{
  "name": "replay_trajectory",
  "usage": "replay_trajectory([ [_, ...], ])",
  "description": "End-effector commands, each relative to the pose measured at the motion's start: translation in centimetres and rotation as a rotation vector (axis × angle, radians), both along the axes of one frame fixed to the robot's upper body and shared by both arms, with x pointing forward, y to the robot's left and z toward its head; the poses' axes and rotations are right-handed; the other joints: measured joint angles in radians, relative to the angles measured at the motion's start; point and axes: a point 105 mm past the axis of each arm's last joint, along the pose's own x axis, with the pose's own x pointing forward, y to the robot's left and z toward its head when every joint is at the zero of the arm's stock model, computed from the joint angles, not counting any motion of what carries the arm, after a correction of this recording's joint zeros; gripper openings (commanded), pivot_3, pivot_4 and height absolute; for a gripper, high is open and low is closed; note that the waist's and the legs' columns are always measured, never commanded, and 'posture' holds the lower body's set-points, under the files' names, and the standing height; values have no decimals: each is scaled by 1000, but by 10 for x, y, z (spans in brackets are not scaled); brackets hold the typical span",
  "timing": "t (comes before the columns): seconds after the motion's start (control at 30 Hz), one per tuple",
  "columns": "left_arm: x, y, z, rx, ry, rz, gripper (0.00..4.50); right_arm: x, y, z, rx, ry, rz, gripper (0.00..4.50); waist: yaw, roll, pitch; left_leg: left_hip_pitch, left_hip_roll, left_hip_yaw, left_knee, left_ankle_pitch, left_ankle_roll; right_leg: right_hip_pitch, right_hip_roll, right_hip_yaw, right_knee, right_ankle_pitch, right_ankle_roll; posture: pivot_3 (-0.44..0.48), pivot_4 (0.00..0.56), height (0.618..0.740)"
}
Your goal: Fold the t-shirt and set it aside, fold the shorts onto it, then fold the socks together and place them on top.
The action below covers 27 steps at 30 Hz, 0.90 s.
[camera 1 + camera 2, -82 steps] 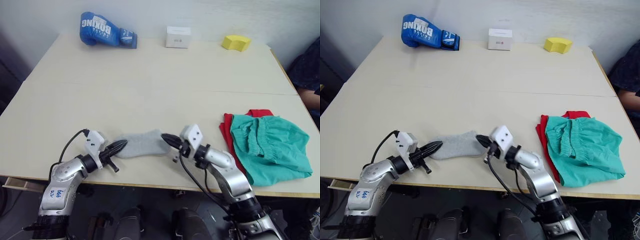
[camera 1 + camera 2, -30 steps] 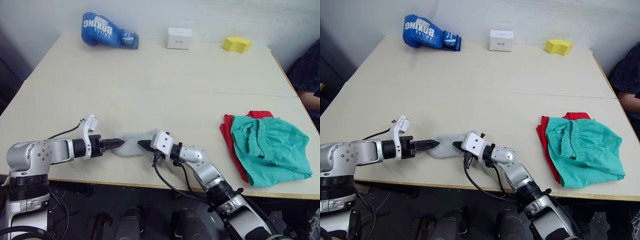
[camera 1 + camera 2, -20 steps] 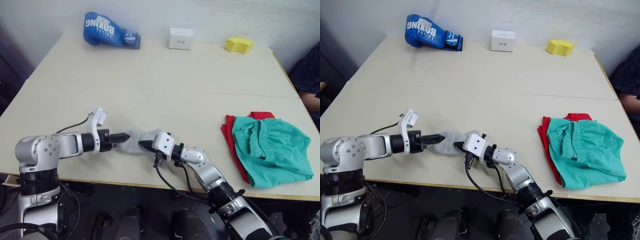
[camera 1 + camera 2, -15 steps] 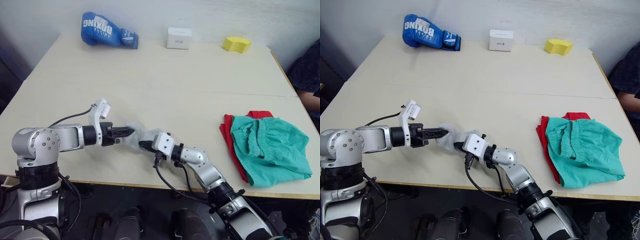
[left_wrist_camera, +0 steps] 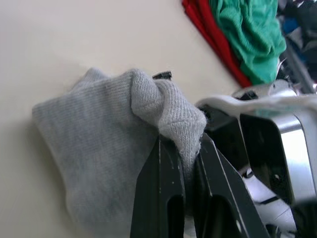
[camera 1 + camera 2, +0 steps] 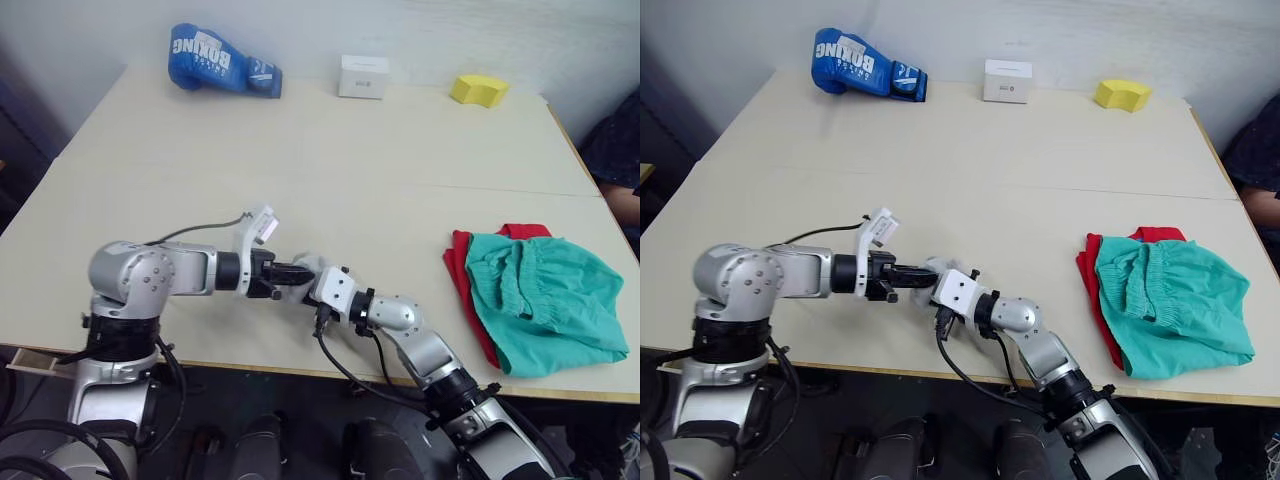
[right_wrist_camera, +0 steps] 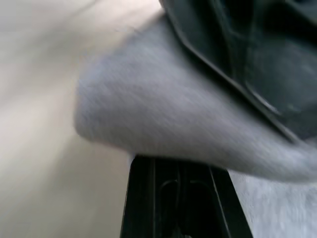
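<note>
The light grey socks (image 5: 99, 139) lie doubled over near the table's front edge, mostly hidden between my two grippers in the eye views (image 6: 306, 264). My left gripper (image 6: 298, 271) reaches rightwards and is shut on the folded-over end of the socks, as the left wrist view shows (image 5: 181, 148). My right gripper (image 6: 312, 286) meets it tip to tip, shut on the socks' other end (image 7: 173, 124). The teal-green shorts (image 6: 545, 300) lie folded at the right on top of the red t-shirt (image 6: 462, 262), whose edge sticks out.
A blue boxing glove (image 6: 220, 60), a white box (image 6: 363, 76) and a yellow block (image 6: 477, 89) stand along the table's far edge. A person (image 6: 620, 150) sits at the right edge. The wide tabletop (image 6: 320, 170) stretches between them and the grippers.
My left gripper has carried its end of the socks rightwards up to the right gripper, doubling the socks over. The right gripper has moved a little leftwards and down.
</note>
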Motion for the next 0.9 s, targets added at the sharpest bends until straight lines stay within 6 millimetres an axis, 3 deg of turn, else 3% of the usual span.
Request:
replay_trajectory([
  [0.03, 7, -5, -4, -68, -13, 1, 39, -10, -2, 0, -39, 26, 1, 0, -1, 0, 0, 0, 0, 0, 0, 0, 0, 0, 0, 0, 0, 0, 0, 0, 150, 740],
  [0.3, 2, -13, -21, -23, -63, -101, 39, -16, -18, 6, -31, 64, -73, 0, -1, 0, 0, 0, 1, 0, -1, 0, 0, -1, 1, 0, -1, 0, 0, 0, 150, 740],
  [0.53, 1, -10, -20, 27, -290, -191, 2259, -20, -45, 9, -35, 58, -144, 0, 0, 0, 0, -1, 1, 1, -1, 0, 0, 0, 0, 0, -2, 0, 0, 0, 150, 740],
  [0.67, -7, -2, -25, 22, -463, -252, 3461, -21, -67, 23, -29, 7, -186, 0, 0, 0, 0, -1, 0, 1, -1, -2, -2, 0, 0, 0, -3, 0, 0, 0, 150, 740],
  [0.9, -10, 3, -16, -72, -575, -243, 3461, -26, -95, 32, 3, 23, -215, 0, 0, 0, 0, -1, 1, 1, -1, -1, 2, 0, 0, -1, -3, 0, 0, 0, 150, 740],
])
